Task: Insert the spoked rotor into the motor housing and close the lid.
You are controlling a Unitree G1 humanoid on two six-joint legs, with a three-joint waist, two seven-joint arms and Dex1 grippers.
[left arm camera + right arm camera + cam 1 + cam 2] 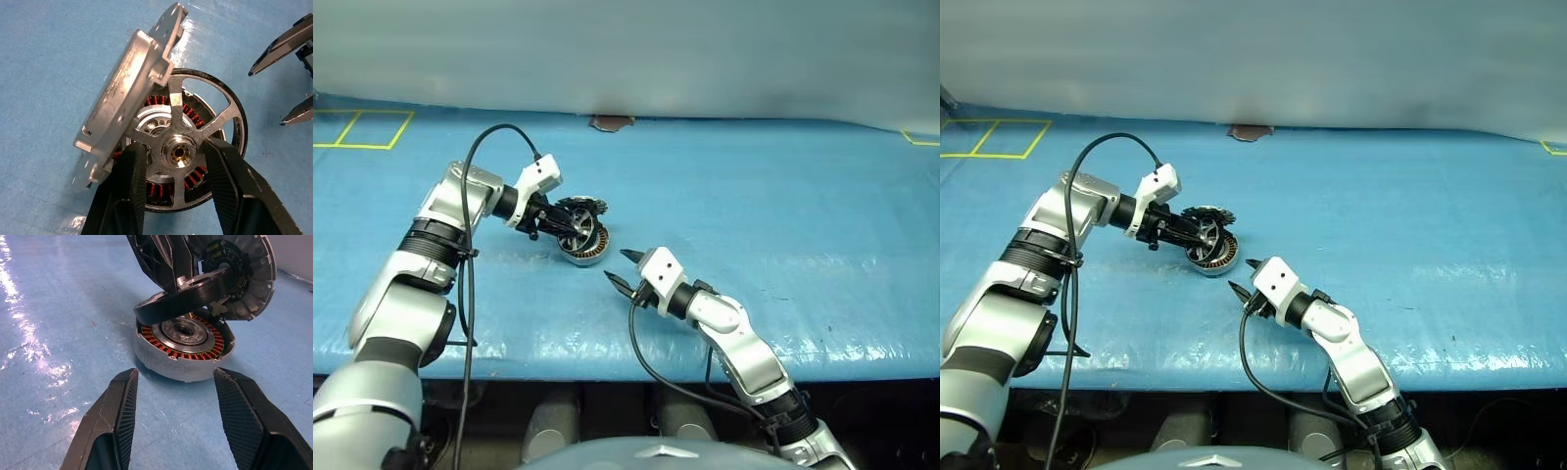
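Head views: the left gripper [551, 221] grasps the spoked rotor [576, 226] and holds it tilted over the motor housing [586, 247], which sits on the blue table cover [783, 206]. The lid [1211, 213] stands on edge just behind the housing. The right gripper [620, 271] waits near the housing, released and empty.

Left wrist view: both fingers [122, 188] clamp the rotor at its hub; the copper windings [191, 112] show between the spokes, and the lid leans close beside.

Right wrist view: the rotor rests on one side of the housing rim, the right side raised.

Judgement: level the rotor, centre the hub over the bearing, lower squarely, and avoid knocking the lid.
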